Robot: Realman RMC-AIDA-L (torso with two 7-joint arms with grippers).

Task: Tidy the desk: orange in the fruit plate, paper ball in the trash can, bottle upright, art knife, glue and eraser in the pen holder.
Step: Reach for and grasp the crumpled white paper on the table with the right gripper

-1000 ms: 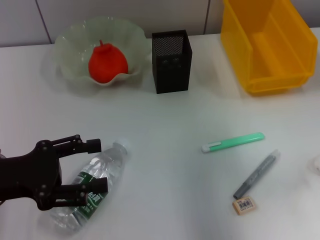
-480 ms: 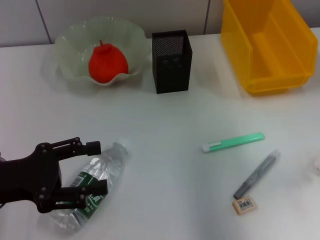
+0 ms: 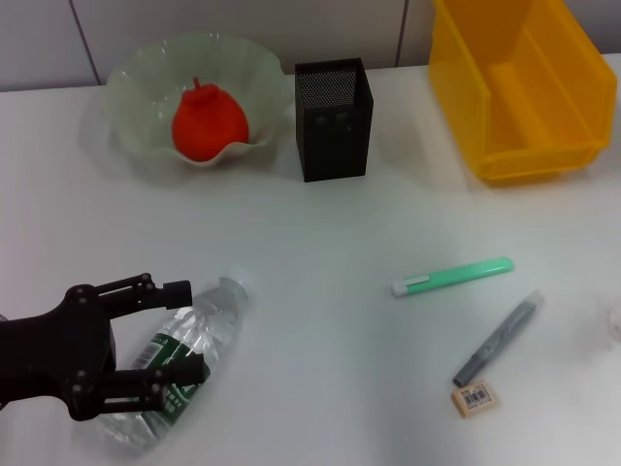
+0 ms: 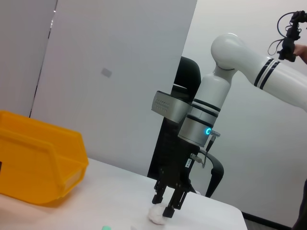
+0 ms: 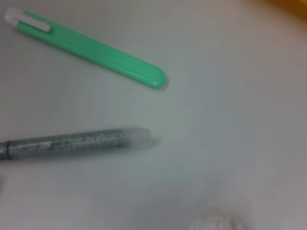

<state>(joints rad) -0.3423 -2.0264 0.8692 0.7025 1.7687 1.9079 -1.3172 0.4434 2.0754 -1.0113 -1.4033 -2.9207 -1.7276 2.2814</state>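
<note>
The bottle (image 3: 184, 349) lies on its side at the front left of the table, cap pointing away from me. My left gripper (image 3: 184, 330) is open, with its fingers in the air above the bottle. The orange (image 3: 208, 122) sits in the fruit plate (image 3: 146, 68) at the back left. The pen holder (image 3: 333, 118) and the trash can (image 3: 519, 87) stand at the back. The green art knife (image 3: 451, 276), grey glue pen (image 3: 497, 338) and eraser (image 3: 474, 398) lie at the front right. My right gripper (image 4: 168, 209) is open just above the paper ball (image 4: 157, 216).
The paper ball barely shows at the head view's right edge (image 3: 615, 320). The right wrist view shows the art knife (image 5: 91, 48), the glue pen (image 5: 76, 143) and the paper ball (image 5: 218, 223). A dark chair (image 4: 184, 120) stands behind the table.
My left gripper has slid a little toward the table's front edge along the bottle, still open above it. Nothing else on the table has moved.
</note>
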